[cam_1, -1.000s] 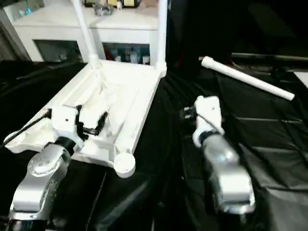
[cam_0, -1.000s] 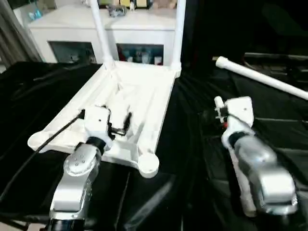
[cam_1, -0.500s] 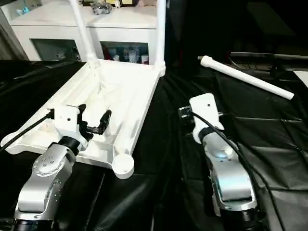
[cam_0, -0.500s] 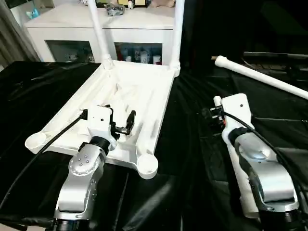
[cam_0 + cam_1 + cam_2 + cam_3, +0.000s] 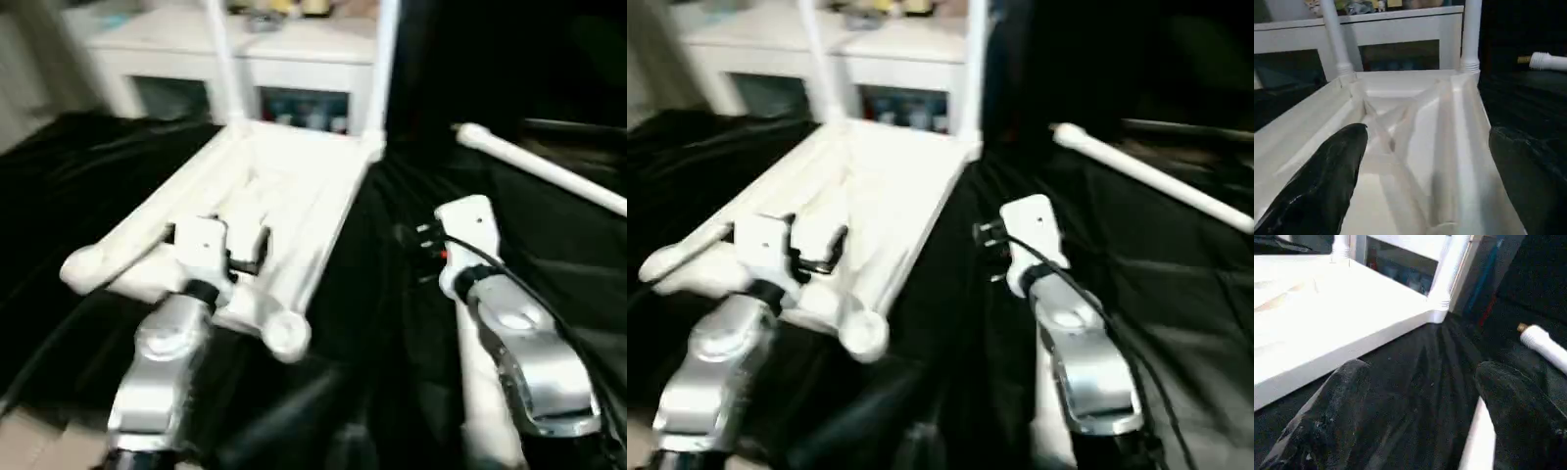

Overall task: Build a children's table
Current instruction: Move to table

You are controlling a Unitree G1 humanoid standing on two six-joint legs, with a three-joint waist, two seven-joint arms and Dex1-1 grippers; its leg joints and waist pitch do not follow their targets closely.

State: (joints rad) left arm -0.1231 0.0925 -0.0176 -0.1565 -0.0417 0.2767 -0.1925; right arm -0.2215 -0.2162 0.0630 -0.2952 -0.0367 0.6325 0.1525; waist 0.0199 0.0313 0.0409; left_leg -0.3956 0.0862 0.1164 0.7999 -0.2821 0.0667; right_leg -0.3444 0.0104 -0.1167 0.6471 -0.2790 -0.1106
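The children's table top [image 5: 294, 186] lies upside down on black cloth, ribbed underside up. Two white legs [image 5: 223, 59] [image 5: 384, 69] stand upright in its far corner sockets. The near corner socket [image 5: 286, 335] holds nothing. My left gripper [image 5: 240, 253] hovers open over the ribs near the top's front end, its fingers [image 5: 1327, 181] spread with nothing between them. My right gripper [image 5: 411, 250] is open above the cloth just right of the top. A loose leg [image 5: 549, 171] lies at the back right. Another leg [image 5: 1474, 440] lies under my right gripper and forearm.
A white cabinet [image 5: 294, 49] with open shelves stands behind the table top. Wrinkled black cloth [image 5: 549, 255] covers the work surface. Bare floor [image 5: 29, 441] shows past the cloth's edge at the near left.
The head camera has shifted and tilted, so the whole picture has moved. Both grippers stay open and keep their places beside and over the table top.
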